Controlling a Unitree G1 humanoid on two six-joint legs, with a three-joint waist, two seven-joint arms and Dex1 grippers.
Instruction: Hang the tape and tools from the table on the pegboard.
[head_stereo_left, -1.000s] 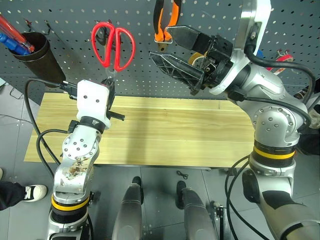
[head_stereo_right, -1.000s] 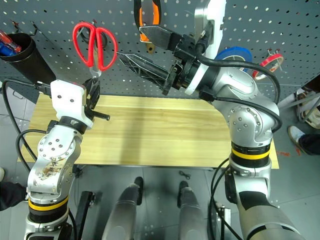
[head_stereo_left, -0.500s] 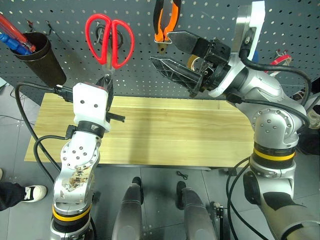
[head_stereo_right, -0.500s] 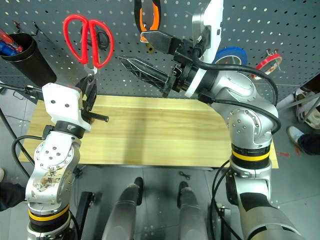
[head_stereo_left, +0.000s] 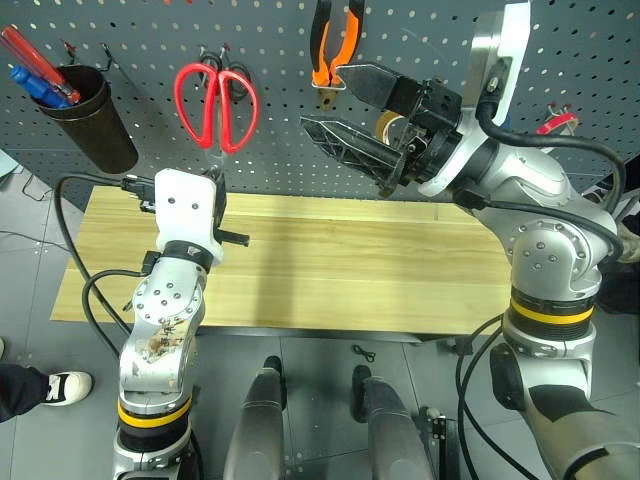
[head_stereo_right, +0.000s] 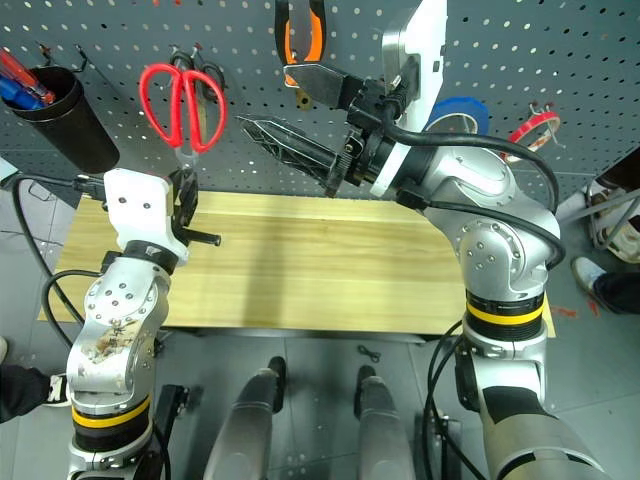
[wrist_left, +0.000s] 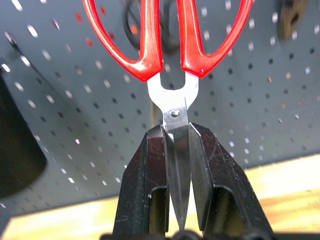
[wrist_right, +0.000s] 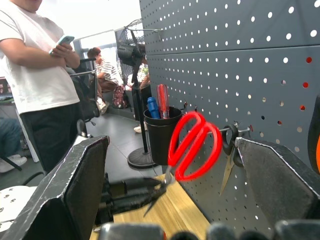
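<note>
Two end effectors: left (wrist_left: 177, 150) clenched on scissors (head_stereo_left: 216, 105) blades, right (head_stereo_left: 340, 105) spread wide.

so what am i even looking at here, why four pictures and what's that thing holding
It is a two-armed humanoid robot facing a pegboard above a wooden table. Two pictures come from cameras in its head, looking down over its arms. The other two come from a camera on each wrist. The left gripper is shut on the blades of the red scissors, handles up against the pegboard. The right gripper is open and holds nothing. Pliers and blue tape already hang there. A person stands to the side.
</note>
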